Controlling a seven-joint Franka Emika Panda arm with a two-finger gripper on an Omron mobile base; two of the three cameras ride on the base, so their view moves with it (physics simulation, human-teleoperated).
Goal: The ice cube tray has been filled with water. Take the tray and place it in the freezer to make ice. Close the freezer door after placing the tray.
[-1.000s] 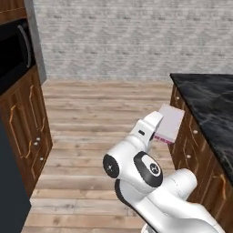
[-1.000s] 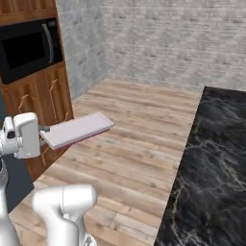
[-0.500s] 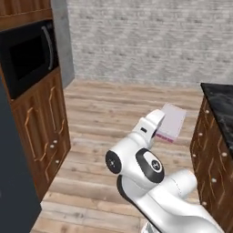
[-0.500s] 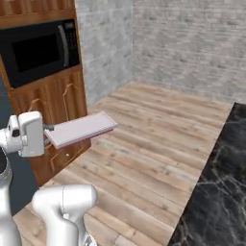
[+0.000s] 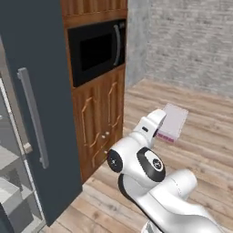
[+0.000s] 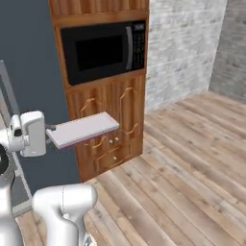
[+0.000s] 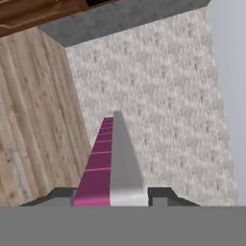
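The ice cube tray [image 6: 84,129] is a thin pale pinkish-white slab, held level above the wooden floor. My gripper [image 6: 50,129] is shut on its near short end. In the left base view the ice cube tray [image 5: 173,121] sticks out forward from the gripper [image 5: 160,132]. In the hand view the ice cube tray [image 7: 114,163] runs edge-on away from the gripper [image 7: 113,196], with a magenta side showing. The freezer [image 5: 38,77] stands at the left; part of its inside with pale grey shelves [image 5: 10,189] shows at the lower left. The freezer door with the dispenser panel is out of view.
A plain slate-grey fridge door carries a silver bar handle [image 5: 32,119]. Right of it stands a wooden cabinet [image 5: 101,120] with a built-in black microwave [image 5: 95,51]. Behind is a grey brick wall [image 6: 182,43]. Wooden floor [image 6: 192,168] stretches to the right.
The whole picture has shifted as the base turned left: the black counter has left the views, and the microwave cabinet and fridge have come close. The tray stays in the gripper.
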